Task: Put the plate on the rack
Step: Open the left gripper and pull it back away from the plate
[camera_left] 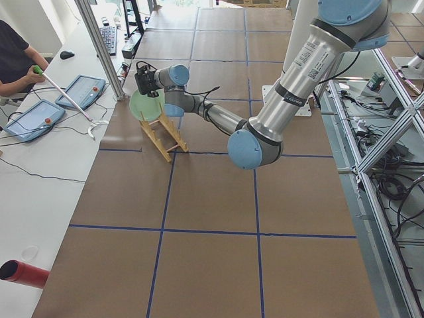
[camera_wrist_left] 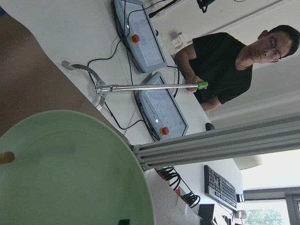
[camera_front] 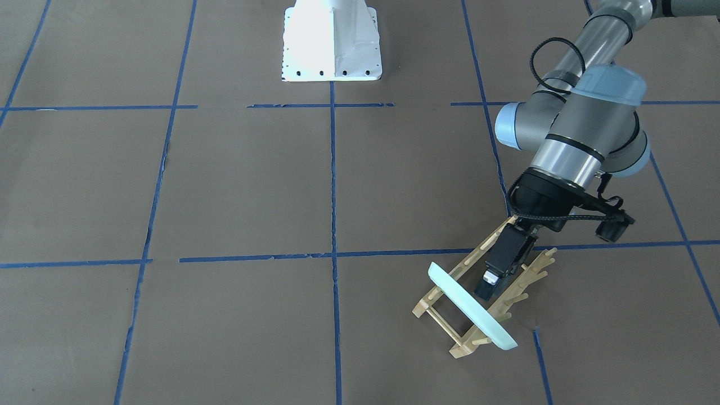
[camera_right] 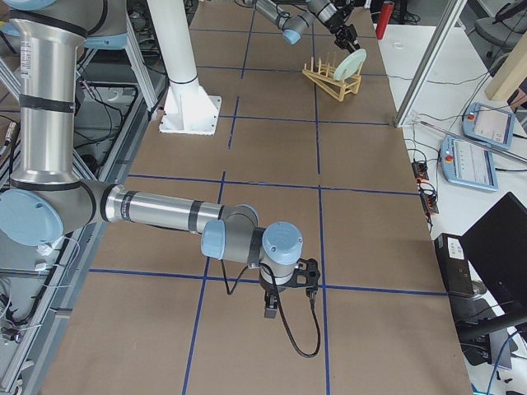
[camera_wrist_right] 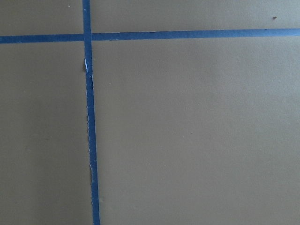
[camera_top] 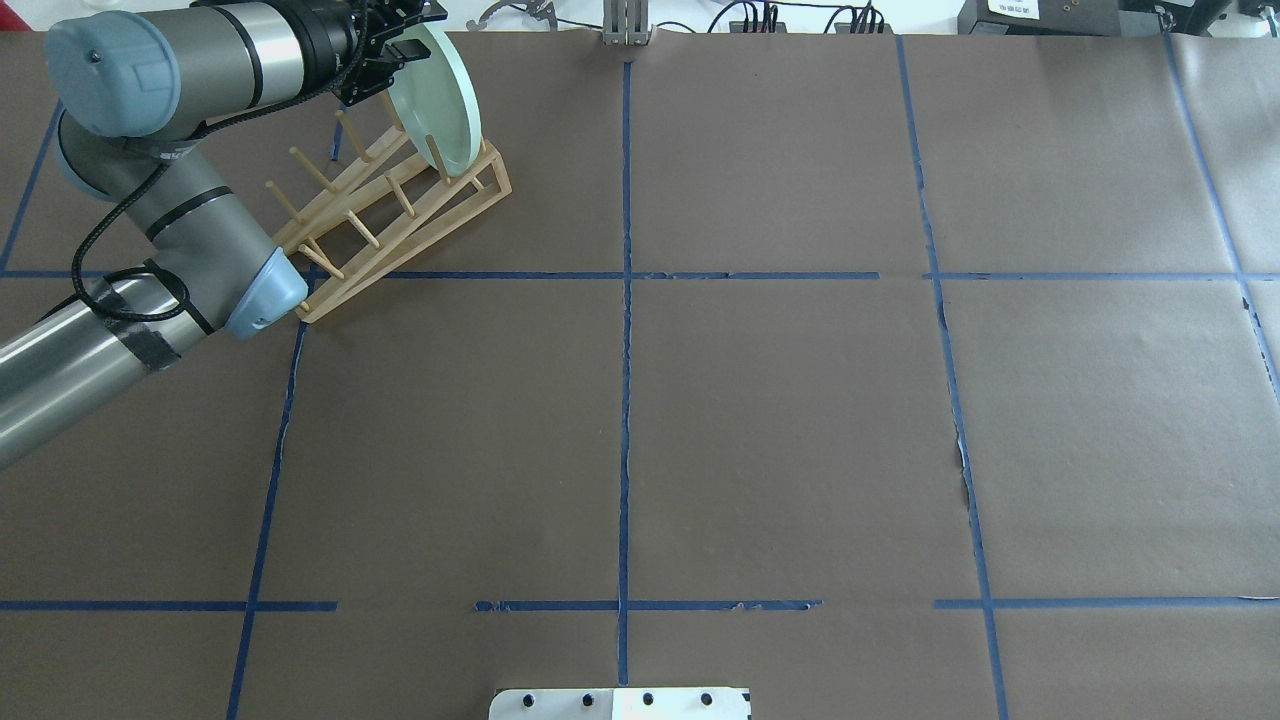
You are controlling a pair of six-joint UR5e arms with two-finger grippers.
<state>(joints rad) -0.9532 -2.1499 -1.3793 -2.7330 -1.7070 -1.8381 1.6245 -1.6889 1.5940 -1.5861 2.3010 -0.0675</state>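
left gripper (camera_front: 488, 280) hovering just beside plate (camera_front: 471, 306), lower right, opening not discernible | plate standing between rack (camera_front: 462, 350) pegs | advising: easing straight back, avoiding nudging rim

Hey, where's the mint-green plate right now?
In the overhead view the plate is at the table's far left, standing on edge among the pegs at the far end of the rack, with the left gripper close by its rim.

Smooth, faintly glossy plate (camera_top: 440, 95); bare light-wood rack (camera_front: 462, 350); matt brown paper table cover (camera_top: 800, 420).
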